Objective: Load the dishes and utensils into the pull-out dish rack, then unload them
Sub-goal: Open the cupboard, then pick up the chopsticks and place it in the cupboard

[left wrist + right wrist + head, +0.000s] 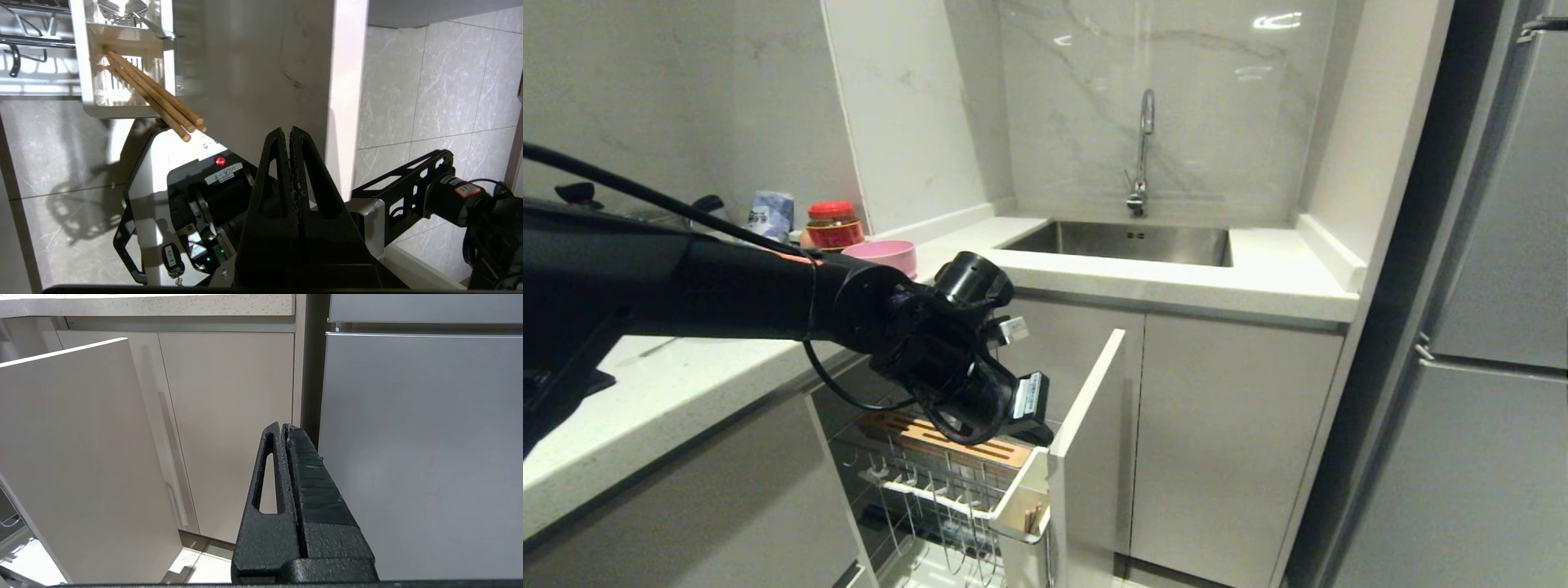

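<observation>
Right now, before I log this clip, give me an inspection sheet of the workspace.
Surface: white countertop with steel sink and faucet.
Job's things: pull-out dish rack drawn out; wooden chopsticks and silver cutlery stand in its white utensil bin; pink bowl on the counter; plate not seen.
Clutter: red-lidded jar, blue-white packet.
Grippers: left gripper shut, empty, above the rack; right gripper shut, empty, facing cabinet doors.
Cables: black cable along the left arm.
Surroundings: marble-look wall, grey fridge, tiled floor.
</observation>
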Tool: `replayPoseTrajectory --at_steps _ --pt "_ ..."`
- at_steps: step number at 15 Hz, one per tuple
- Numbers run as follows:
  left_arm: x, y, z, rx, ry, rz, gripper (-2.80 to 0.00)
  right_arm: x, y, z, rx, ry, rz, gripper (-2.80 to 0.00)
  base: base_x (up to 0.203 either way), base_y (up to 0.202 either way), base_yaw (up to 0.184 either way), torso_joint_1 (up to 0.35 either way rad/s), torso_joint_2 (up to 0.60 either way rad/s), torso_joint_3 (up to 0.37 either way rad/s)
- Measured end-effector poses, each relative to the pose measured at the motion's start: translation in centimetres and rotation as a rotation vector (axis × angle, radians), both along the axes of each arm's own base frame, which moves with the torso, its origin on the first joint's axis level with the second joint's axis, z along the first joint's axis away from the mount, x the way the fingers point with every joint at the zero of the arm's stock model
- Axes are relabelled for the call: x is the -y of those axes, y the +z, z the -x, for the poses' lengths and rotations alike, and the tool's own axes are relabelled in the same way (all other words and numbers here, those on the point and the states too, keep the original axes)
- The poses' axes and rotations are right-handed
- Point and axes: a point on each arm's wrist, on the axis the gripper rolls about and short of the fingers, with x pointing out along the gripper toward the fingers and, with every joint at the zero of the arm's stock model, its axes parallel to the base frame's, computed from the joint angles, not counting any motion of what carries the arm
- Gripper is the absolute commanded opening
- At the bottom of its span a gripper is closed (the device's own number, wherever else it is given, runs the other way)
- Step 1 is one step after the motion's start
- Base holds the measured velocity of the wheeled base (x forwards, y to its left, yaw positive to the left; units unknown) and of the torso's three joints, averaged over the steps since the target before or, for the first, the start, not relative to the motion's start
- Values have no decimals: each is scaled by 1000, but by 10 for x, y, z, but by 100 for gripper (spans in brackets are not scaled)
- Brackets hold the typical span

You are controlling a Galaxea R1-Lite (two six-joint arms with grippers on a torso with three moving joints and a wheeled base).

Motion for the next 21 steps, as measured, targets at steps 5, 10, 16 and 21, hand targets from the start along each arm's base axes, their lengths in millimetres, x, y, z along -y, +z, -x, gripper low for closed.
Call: replayPoseTrajectory --at_steps 5,10,16,21 --pt "0 0 0 2 0 -1 -280 0 0 0 0 0 0 -280 0 0 0 0 0 0" --pt "-32 45 5 132 73 54 -280 0 0 0 0 0 0 -280 0 0 0 0 0 0" --pt "-109 154 69 591 225 81 -280 0 0 0 0 0 0 -280 0 0 0 0 0 0" --pt "-173 212 164 980 401 -61 -280 0 0 0 0 0 0 -280 0 0 0 0 0 0"
